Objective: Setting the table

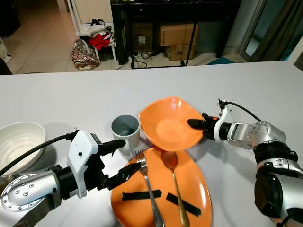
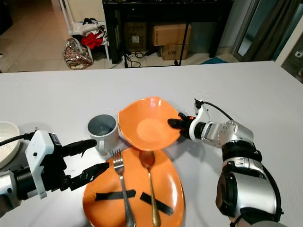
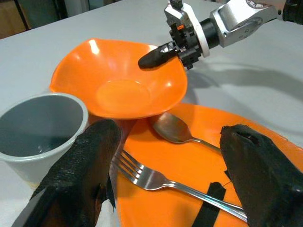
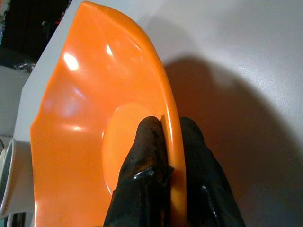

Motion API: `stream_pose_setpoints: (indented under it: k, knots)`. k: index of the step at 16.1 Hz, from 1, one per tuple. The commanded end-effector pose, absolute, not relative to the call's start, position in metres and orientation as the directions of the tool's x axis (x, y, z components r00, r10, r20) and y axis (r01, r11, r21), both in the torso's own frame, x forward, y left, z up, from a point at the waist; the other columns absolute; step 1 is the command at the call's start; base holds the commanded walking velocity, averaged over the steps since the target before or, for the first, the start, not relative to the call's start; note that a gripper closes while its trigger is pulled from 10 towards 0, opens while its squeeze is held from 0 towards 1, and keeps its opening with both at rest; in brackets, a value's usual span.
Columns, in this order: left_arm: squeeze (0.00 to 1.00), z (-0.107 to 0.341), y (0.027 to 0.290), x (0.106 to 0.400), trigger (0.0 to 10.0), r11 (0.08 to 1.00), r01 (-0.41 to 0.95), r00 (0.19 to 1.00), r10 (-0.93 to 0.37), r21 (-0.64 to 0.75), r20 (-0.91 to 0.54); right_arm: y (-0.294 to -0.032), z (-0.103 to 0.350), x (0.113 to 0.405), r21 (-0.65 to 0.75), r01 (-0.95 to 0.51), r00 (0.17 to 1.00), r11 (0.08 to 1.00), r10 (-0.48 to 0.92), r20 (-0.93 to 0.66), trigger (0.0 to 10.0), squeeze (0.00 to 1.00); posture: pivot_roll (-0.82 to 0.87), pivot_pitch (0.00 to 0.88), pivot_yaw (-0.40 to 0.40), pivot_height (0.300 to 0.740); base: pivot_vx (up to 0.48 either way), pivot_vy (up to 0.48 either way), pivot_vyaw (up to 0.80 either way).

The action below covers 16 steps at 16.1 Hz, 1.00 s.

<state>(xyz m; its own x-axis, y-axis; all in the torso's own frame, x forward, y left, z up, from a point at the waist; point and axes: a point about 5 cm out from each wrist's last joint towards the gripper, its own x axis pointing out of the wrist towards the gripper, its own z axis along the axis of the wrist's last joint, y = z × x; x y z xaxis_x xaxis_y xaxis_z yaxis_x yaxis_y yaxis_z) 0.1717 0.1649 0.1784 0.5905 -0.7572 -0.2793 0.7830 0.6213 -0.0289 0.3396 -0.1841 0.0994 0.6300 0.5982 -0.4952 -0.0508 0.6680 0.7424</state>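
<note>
- So the right end effector (image 1: 195, 124) has the orange bowl (image 1: 168, 124) pinched by its rim, one finger inside and one outside. You can see that really clearly in the right wrist view, fingers (image 4: 150, 142) clamped tight on the edge.
- The bowl sits tilted, near edge hanging over the far end of the orange plate (image 1: 189, 189), right above the spoon (image 1: 173, 177) bowl. Can't quite tell if it's touching the plate or just hovering.
- The left end effector (image 1: 124, 158) is spread wide and holding nothing, parked at the plate's left edge with the fork (image 1: 147, 184) head just past its fingertips.
- Key bit for the next move, I'd guess: the fork lies straight ahead of the left end effector, just beside it, and its long axis runs toward the robot, roughly parallel to the spoon. So the left arm is way closer to the cutlery than the right, which is busy with the bowl anyway.
- The grey cup (image 1: 125, 130) is just beside the bowl on the left, and a white bowl (image 1: 19, 142) sits well apart at the far left of the worktop (image 1: 71, 94).
- Two black strips (image 1: 137, 195) lie on the plate under the cutlery, not sure what they are.
</note>
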Motion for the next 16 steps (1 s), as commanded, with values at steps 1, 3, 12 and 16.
stream_pose_setpoints:
  k: [1,3,12,16]
  knots:
    - [0.0,0.182,0.163,0.172,10.0,0.614,0.789,0.589,-0.758,0.0,-0.281,-0.19,0.098,0.338,0.708,-0.043,0.631,0.705,0.569,-0.528,10.0,0.0,0.05,0.0,0.019,0.74,0.0,0.0,0.0]
    - [0.0,0.182,0.164,0.173,10.0,0.622,0.783,0.6,-0.75,0.014,-0.279,-0.194,0.097,0.338,0.688,-0.028,0.655,0.725,0.533,-0.535,10.0,0.0,0.05,0.0,0.02,0.74,0.0,0.0,0.0]
    - [0.0,0.184,0.162,0.178,10.0,0.643,0.766,0.627,-0.743,0.013,-0.233,-0.214,0.141,0.324,0.741,-0.137,0.699,0.658,0.594,-0.398,10.0,1.0,0.04,0.0,0.019,0.74,0.0,0.0,0.0]
    - [0.0,0.184,0.163,0.18,10.0,0.658,0.753,0.645,-0.733,0.012,-0.216,-0.227,0.169,0.296,0.688,-0.224,0.697,0.69,0.607,-0.382,10.0,1.0,0.02,0.0,0.022,0.74,0.0,0.0,0.0]
